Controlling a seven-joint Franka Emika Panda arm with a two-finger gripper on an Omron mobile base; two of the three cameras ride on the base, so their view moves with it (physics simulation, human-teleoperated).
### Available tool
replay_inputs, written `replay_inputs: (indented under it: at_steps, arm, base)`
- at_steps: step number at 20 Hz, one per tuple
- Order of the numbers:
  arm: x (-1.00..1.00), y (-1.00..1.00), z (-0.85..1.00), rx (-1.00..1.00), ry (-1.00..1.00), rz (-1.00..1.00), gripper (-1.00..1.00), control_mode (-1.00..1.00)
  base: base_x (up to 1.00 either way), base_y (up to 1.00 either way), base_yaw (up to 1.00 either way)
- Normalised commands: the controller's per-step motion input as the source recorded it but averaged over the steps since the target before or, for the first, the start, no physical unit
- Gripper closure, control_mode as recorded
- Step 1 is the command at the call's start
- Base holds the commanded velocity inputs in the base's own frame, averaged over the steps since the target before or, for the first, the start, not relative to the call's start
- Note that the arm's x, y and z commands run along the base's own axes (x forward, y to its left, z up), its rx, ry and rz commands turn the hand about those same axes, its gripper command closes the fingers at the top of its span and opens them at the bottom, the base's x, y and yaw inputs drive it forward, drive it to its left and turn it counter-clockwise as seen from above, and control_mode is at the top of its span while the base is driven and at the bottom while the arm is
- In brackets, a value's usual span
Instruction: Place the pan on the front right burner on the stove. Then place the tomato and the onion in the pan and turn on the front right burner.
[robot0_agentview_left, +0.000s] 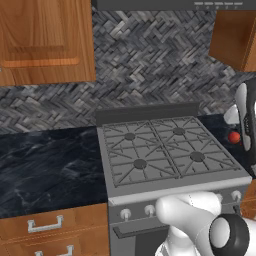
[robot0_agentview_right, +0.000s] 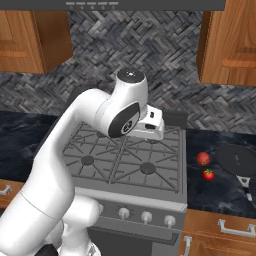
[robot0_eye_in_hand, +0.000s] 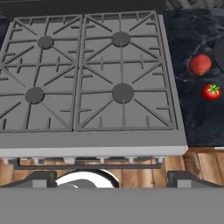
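Right base view: pan (robot0_agentview_right: 236, 159) at right edge of your frame, on the dark counter (robot0_agentview_right: 215, 187).
Onion (robot0_agentview_right: 203, 159) and tomato (robot0_agentview_right: 209, 174) sit just left of it; front right burner (robot0_agentview_right: 147, 168) bare. Gripper (robot0_eye_in_hand: 112, 183) fingers spread wide, holding nothing.

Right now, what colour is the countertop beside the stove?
Dark blue-black marble with pale veins, clearest in hand view.

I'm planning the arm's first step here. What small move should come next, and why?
Probably swing the gripper right toward the pan. The front right burner is bare, and the pan sits on the counter right of the stove, beyond the onion and tomato. The hand hovers over the stove holding nothing, and the pan goes first.
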Motion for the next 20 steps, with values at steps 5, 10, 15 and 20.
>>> replay_inputs:
  at_steps: [5,10,15,20]
  arm:
    - [-0.03,-0.39,0.00,0.00,-0.02,0.00,-1.00,-1.00]
    - [0.00,-0.38,0.00,0.00,0.00,0.00,-1.00,-1.00]
    - [0.00,-0.32,0.00,-0.01,0.00,-0.01,-1.00,-1.00]
    - [0.00,-0.34,0.00,-0.11,0.00,-0.06,-1.00,-1.00]
  base:
    - [0.00,0.00,0.00]
    - [0.00,0.00,0.00]
    - [0.00,0.00,0.00]
    - [0.00,0.00,0.00]
